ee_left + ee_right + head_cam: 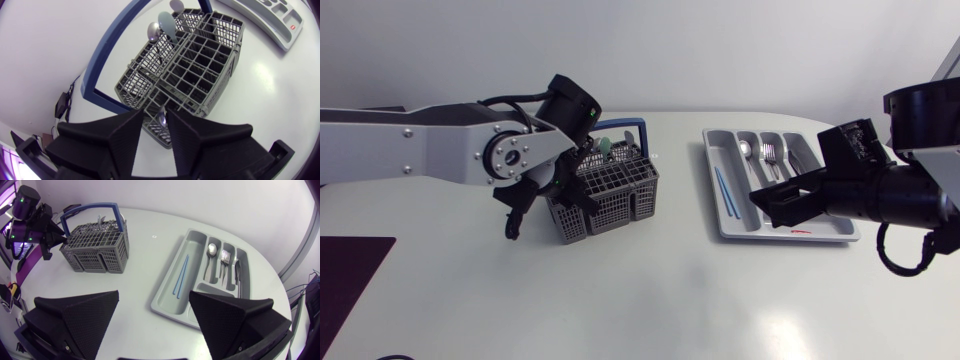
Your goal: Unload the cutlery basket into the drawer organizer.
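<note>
The grey cutlery basket [620, 190] with a blue handle [105, 65] stands left of the middle. My left gripper [567, 192] hangs over its near-left end. In the left wrist view the left gripper [156, 112] is open by a narrow gap, with a spoon's bowl [161, 119] standing up between its fingers. A silver spoon [153, 31] and a pale blue spoon [166, 25] stick out of the far compartment. The grey drawer organizer [740, 225] lies to the right. My right gripper [785, 205] hovers wide open above its front edge, holding nothing [154, 294].
The organizer [194, 232] holds two blue sticks [181, 275], a spoon [211, 250], a fork [225, 257] and a knife [239, 275] in separate slots. A dark mat [350, 270] lies at the table's front left corner.
</note>
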You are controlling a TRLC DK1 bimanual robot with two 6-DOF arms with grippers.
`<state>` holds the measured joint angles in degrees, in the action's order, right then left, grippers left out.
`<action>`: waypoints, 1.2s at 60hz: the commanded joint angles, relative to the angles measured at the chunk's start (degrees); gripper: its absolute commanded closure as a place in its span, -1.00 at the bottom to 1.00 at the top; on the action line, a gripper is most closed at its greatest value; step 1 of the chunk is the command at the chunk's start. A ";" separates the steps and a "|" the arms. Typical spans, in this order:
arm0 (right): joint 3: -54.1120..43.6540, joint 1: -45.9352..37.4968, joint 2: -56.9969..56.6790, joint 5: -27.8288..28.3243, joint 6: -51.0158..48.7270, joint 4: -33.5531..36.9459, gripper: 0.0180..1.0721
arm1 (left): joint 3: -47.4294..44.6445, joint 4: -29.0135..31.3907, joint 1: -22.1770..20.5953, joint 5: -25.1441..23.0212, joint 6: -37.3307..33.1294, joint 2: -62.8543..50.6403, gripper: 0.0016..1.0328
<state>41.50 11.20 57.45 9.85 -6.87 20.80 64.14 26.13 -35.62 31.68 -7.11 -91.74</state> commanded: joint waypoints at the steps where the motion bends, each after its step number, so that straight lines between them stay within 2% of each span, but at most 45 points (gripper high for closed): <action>1: -1.42 0.31 -0.15 -0.18 0.11 -0.85 -0.93 | -0.33 -0.55 0.55 0.93 1.14 -1.51 0.36; 15: -1.94 0.31 -0.85 -0.18 0.02 -0.93 -0.93 | 0.02 -1.08 0.37 2.51 1.14 -2.83 0.36; 18: -2.12 0.22 -1.11 -0.18 0.02 -0.93 -0.93 | -0.07 -1.43 0.37 2.68 1.23 -2.91 0.45; 34: -2.47 -0.04 -1.64 -0.18 -0.25 -0.93 -0.93 | -0.33 -2.31 0.20 2.77 1.31 -3.97 0.54; 46: -3.00 -0.30 -2.17 -0.18 -0.33 -1.02 -0.93 | -0.42 -2.40 -0.24 4.71 1.58 -4.85 0.62; 72: -3.79 -0.39 -2.61 -0.18 -0.60 -1.64 -0.93 | -1.03 -3.10 -0.77 4.71 0.87 -4.58 0.81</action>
<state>39.48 11.14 55.29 9.85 -6.90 20.29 63.96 23.57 -35.81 35.48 -6.44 -95.53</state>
